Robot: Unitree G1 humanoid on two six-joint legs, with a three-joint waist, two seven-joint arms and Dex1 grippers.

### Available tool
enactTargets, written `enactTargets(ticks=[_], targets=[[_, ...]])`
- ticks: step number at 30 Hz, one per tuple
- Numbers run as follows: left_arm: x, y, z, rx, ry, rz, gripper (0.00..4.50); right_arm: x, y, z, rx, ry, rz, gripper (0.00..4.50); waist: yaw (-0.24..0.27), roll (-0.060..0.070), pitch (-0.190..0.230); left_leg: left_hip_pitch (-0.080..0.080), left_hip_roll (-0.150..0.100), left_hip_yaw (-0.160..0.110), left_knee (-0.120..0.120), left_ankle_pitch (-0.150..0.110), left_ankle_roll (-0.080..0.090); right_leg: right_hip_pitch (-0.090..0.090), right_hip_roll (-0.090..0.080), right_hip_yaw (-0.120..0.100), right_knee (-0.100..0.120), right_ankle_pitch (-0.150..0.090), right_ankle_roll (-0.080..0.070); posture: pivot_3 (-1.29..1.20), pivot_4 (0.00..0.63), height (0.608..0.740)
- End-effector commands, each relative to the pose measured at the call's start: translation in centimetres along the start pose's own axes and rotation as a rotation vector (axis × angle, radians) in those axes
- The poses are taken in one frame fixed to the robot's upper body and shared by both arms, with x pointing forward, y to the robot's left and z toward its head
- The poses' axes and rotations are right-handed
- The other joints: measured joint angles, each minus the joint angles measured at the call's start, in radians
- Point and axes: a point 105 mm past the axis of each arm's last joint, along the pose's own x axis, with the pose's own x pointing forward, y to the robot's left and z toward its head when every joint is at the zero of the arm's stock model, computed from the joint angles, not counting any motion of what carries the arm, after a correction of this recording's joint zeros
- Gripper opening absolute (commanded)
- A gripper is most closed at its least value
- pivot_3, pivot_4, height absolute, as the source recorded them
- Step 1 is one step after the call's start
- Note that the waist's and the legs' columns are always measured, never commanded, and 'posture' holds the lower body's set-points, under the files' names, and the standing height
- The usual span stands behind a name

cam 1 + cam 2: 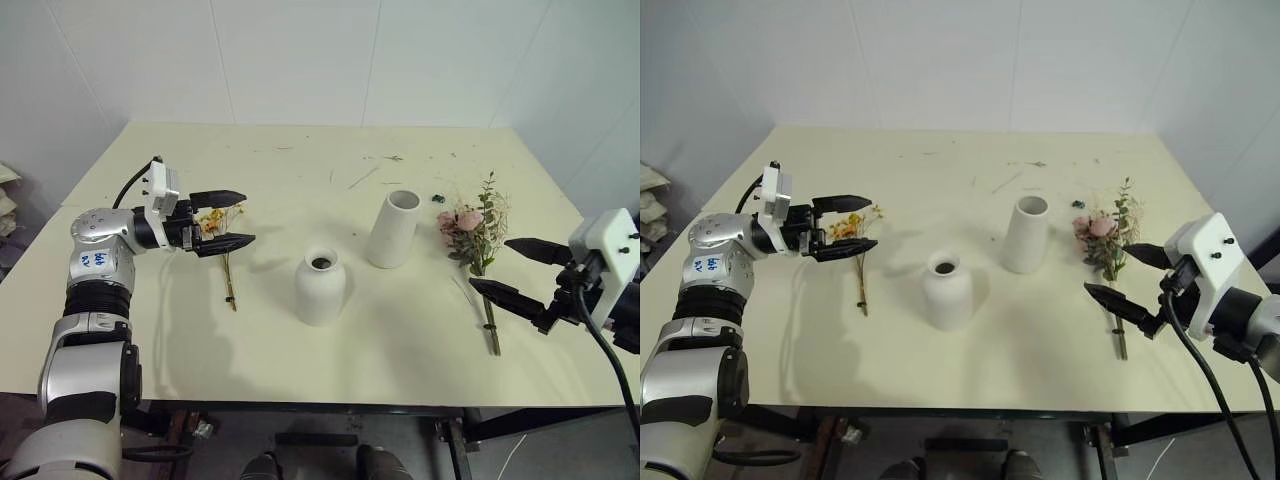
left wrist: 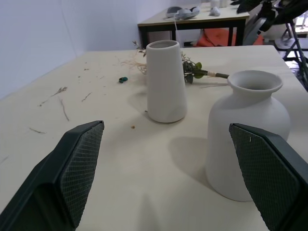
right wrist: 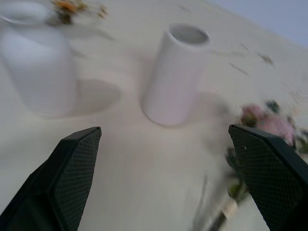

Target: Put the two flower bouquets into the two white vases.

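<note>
Left eye view, and here's the table (image 1: 300, 360) with nothing done yet: both bunches lie flat on it, and both vases stand empty in the middle, mouths open.

Biggest first. The tall vase (image 1: 393, 229) stands upright, a little further back and to the right of the round vase (image 1: 321, 287); the two are near each other but not touching. The left wrist view looks slightly down at them and you can see a little way into both (just pale insides, no stems poking out).

Then the rose bunch (image 1: 474, 232), pink heads and green sprigs, lying on the right side with its stem running toward the near edge. The right gripper (image 1: 508, 270) hangs right there, fingers spread wide, one across the stem and one beside the blossoms in the picture, holding nothing.

Over on the left, the thin yellow bunch (image 1: 221, 240) lies with its brown stem pointing toward the near edge. The left gripper (image 1: 226, 220) hovers at the blossom end, fingers wide apart too, empty; whether it touches the blossoms I can't tell.

So my read: zero of two placed. Both pickups and both insertions are left, and each arm looks lined up on its own bunch.
</note>
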Motion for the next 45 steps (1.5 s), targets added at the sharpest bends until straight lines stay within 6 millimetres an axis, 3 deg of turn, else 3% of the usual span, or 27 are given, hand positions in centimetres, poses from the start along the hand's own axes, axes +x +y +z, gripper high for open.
enactTargets(ticks=[1, 8, 15, 24, 28, 36, 38, 43, 45], targets=[[-1.4, 0.2, 1.6, 0.045, -0.025, 0.008, 4.45, 0.7, -0.7, -0.7, 0.07, 0.074, -0.081, 4.5, -0.002, 0.0, 0.0, 0.0, 0.0, 0.0, 0.0, 0.0, 0.0, 0.0, 0.0, 0.0, 0.0, -0.001, -0.001, 0.0, 0.15, 0.74], [-1.5, -0.3, 2.0, 0.035, -0.056, -0.017, 4.45, 3.2, -3.4, -3.3, 0.174, 0.266, -0.267, 4.5, 0.006, 0.0, 0.0, -0.001, 0.0, 0.0, 0.001, 0.0, 0.0, 0.0, 0.0, 0.0, 0.0, -0.001, -0.001, 0.0, 0.15, 0.74], [-2.3, -0.8, 2.3, 0.018, -0.06, -0.028, 4.45, 5.2, -5.4, -5.7, 0.255, 0.41, -0.348, 4.5, 0.002, 0.0, 0.0, -0.001, 0.0, 0.0, 0.0, 0.0, 0.001, -0.001, 0.0, 0.0, 0.0, 0.001, 0.001, 0.0, 0.15, 0.74], [-2.8, -0.9, 2.9, 0.035, -0.04, -0.02, 4.45, 7.3, -7.1, -6.7, 0.296, 0.397, -0.362, 4.5, 0.001, 0.0, 0.0, -0.001, 0.0, 0.0, -0.002, 0.0, 0.001, -0.003, 0.0, 0.0, 0.002, 0.0, 0.001, 0.0, 0.15, 0.74], [-2.8, -0.9, 2.9, 0.036, -0.036, -0.014, 4.5, 7.7, -7.5, -7.1, 0.298, 0.398, -0.366, 3.56, 0.001, 0.0, 0.0, -0.001, 0.0, 0.0, -0.002, 0.0, 0.0, -0.003, 0.0, 0.0, 0.003, 0.0, 0.001, 0.0, 0.15, 0.74], [-2.6, -0.7, 3.0, 0.038, -0.029, -0.004, 4.5, 7.7, -8.2, -7.3, 0.309, 0.388, -0.4, 0.88, 0.001, 0.0, 0.0, -0.001, 0.0, 0.0, -0.002, 0.0, 0.0, -0.003, 0.0, 0.0, 0.003, 0.0, 0.001, 0.0, 0.15, 0.74], [-2.4, -0.7, 3.0, 0.038, -0.031, -0.007, 4.5, 7.8, -8.7, -6.5, 0.276, 0.336, -0.421, 0.22, -0.001, 0.0, 0.0, -0.001, 0.0, 0.0, -0.002, 0.0, 0.0, -0.003, 0.0, 0.0, 0.003, 0.0, 0.001, 0.0, 0.15, 0.74], [-1.9, -0.5, 3.1, 0.039, -0.04, -0.02, 4.5, 7.3, -10.7, -3.5, 0.212, 0.189, -0.516, 0.12, -0.001, 0.0, 0.0, -0.001, 0.0, 0.0, -0.002, 0.0, 0.0, -0.003, 0.001, 0.0, 0.004, 0.0, 0.001, 0.0, 0.15, 0.74], [-1.6, -0.4, 3.1, 0.038, -0.04, -0.023, 4.5, 6.8, -12.0, -0.4, 0.158, 0.054, -0.571, 0.12, -0.001, 0.0, 0.0, -0.001, 0.0, 0.0, -0.001, 0.0, 0.0, -0.003, 0.0, 0.0, 0.003, 0.0, 0.002, 0.0, 0.15, 0.74]])
